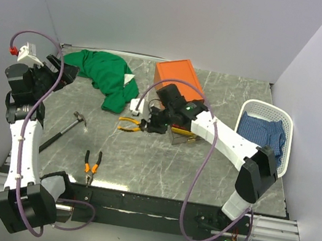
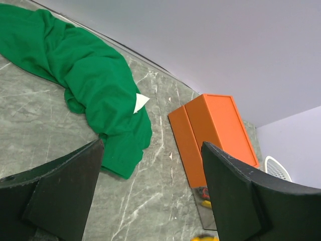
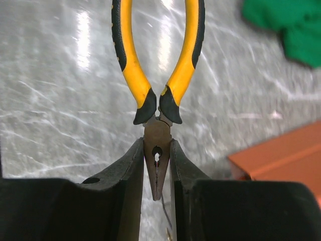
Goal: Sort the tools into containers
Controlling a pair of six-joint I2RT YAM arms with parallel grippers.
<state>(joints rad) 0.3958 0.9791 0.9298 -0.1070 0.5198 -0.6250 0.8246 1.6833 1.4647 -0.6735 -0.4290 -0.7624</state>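
Our right tool is clamped tight on the nose of the yellow-handled pliers, handles running straight out ahead over the bench, and we reckon the clear drawer by the orange box lies just to its right.

Two pairs of pliers (yellow-handled pliers farther, orange-black pliers near), one hammer left, one orange box, one green cloth, one white basket right, one blue cloth
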